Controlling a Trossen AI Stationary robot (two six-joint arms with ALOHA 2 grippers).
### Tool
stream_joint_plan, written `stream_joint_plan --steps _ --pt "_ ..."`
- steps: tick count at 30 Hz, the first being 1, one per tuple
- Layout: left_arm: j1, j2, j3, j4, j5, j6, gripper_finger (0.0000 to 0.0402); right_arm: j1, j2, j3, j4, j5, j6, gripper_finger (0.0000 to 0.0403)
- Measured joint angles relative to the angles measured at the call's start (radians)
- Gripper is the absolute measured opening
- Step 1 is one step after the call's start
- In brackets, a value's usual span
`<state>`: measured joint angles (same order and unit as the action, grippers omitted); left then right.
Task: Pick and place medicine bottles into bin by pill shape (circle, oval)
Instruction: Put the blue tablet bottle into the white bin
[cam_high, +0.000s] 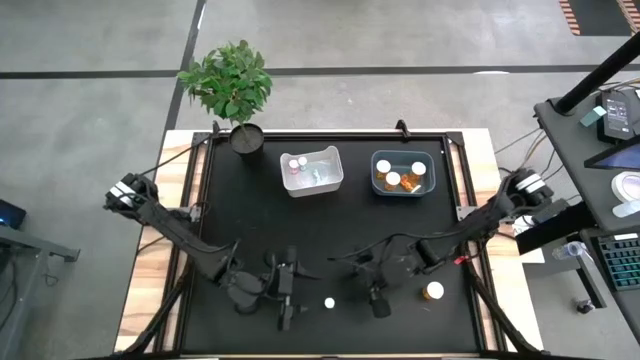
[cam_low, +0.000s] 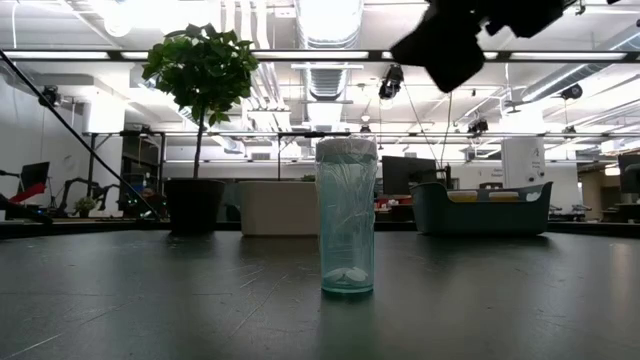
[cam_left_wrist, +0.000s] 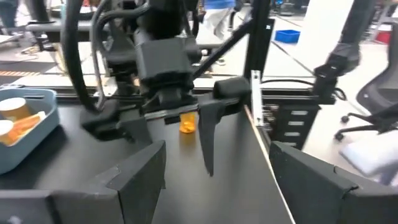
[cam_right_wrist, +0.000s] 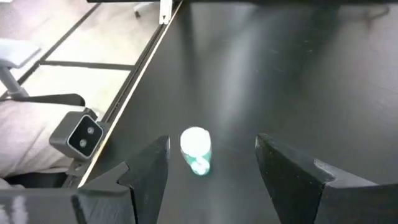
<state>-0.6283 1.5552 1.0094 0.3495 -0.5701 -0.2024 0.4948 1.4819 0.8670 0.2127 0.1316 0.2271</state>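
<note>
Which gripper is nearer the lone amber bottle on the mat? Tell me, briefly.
Right. The right gripper sits just beside the amber bottle, toward the table's middle. The left gripper is farther, past the small clear bottle.

Both dark arms reach in from the table's sides toward the lower middle of the high view, elbows bent. The left gripper (cam_high: 286, 312) hangs at lower centre-left, fingers (cam_left_wrist: 140, 180) spread wide apart. The right gripper (cam_high: 379, 303) sits at lower centre-right, its fingers (cam_right_wrist: 146, 165) likewise parted; in the low view part of an arm shows dark at the upper right.
</note>
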Motion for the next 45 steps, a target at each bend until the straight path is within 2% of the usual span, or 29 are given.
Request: stream_joint_plan --steps 6,11,19,27,45 --pt "-0.037 -0.005 0.0 -0.001 -0.003 0.003 0.027 0.015 0.135 0.125 -0.024 -0.004 -0.047 0.0228" --pt "-0.05 -0.013 -0.001 -0.001 -0.006 0.003 0.027 0.017 0.236 0.288 -0.259 -0.002 -0.041 0.0243" --pt "-0.067 -0.019 -0.001 -0.005 -0.006 0.004 0.027 0.016 0.372 0.455 -0.412 0.016 -0.036 0.0287" --pt "-0.068 -0.019 -0.001 -0.054 -0.009 0.01 0.027 0.015 0.402 0.468 -0.438 0.054 -0.025 0.0284" --pt "-0.067 -0.021 -0.002 -0.053 -0.012 0.053 0.027 0.016 0.404 0.446 -0.386 0.053 -0.018 0.0209"
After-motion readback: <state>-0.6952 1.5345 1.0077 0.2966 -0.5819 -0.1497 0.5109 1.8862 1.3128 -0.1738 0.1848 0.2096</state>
